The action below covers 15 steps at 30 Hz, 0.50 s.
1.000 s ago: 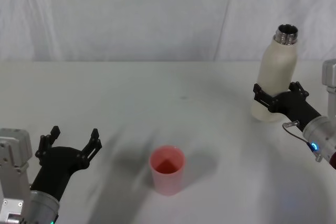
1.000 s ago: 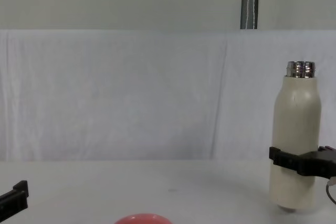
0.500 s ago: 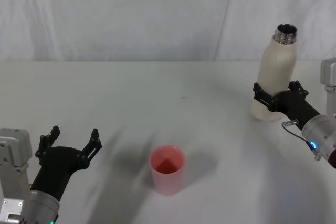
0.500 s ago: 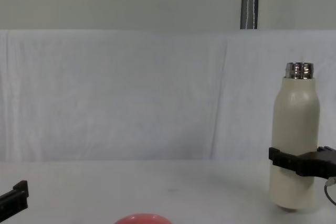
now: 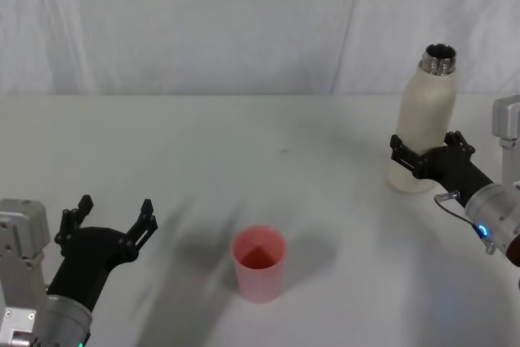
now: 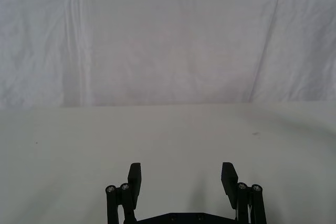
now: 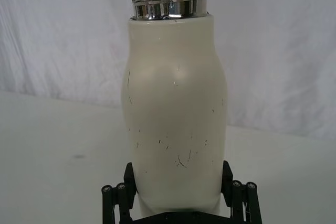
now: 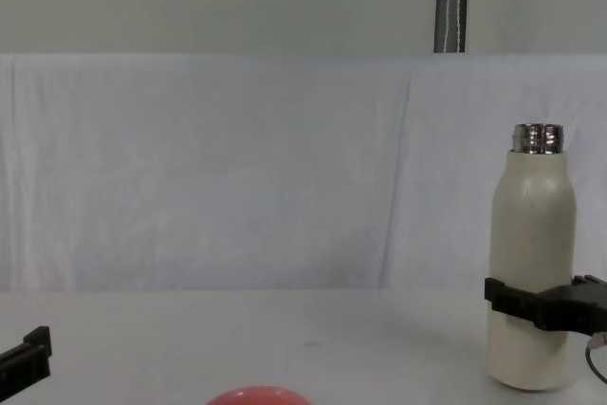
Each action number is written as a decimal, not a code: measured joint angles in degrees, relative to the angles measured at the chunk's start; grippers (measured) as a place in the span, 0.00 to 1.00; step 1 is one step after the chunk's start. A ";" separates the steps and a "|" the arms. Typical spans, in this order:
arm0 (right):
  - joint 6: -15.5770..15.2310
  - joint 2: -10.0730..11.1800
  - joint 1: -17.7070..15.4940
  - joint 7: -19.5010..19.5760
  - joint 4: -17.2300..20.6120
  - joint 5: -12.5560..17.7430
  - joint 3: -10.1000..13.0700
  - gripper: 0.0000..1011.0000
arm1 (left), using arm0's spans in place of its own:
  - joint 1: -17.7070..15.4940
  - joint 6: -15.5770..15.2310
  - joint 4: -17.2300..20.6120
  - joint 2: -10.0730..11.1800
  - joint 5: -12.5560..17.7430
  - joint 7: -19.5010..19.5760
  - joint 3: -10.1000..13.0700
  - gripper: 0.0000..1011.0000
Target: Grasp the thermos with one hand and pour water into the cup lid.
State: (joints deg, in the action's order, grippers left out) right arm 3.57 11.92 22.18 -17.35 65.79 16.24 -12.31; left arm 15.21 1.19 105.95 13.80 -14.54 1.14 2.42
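Observation:
The thermos (image 5: 424,115) stands upright at the right of the white table (image 5: 244,152), its steel neck open at the top. My right gripper (image 5: 424,153) is shut on its lower body, one black finger on each side. The right wrist view shows the cream thermos (image 7: 176,114) between the right gripper's (image 7: 177,182) fingers. In the chest view the thermos (image 8: 531,234) sits with its base at table level, the right gripper (image 8: 536,305) clamped around it. The pink cup lid (image 5: 259,262) stands open side up near the front middle; its rim (image 8: 251,395) shows low in the chest view. My left gripper (image 5: 114,213) hovers open at the front left, holding nothing.
A white cloth backdrop (image 5: 203,22) closes off the far edge of the table. A grey pole (image 8: 451,2) rises behind it. A wide stretch of bare tabletop lies between the thermos and the cup lid. The left wrist view has the left gripper (image 6: 181,174) open over bare table.
The right gripper has lowered the thermos a little, so its base now sits lower, at the table. The left arm and the cup lid have not moved.

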 joint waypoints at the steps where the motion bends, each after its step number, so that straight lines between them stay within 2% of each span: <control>1: -0.01 0.00 -0.11 0.00 0.00 -0.04 0.05 0.95 | 0.00 0.00 0.00 0.00 0.00 0.00 0.00 0.99; 15: -0.05 0.01 -0.73 0.00 0.23 -0.26 0.36 0.95 | 0.00 0.00 0.00 0.00 0.00 0.00 0.00 0.99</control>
State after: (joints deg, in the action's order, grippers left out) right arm 3.52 11.93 21.45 -17.34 66.02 15.98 -11.95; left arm 15.21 1.19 105.95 13.81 -14.54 1.14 2.42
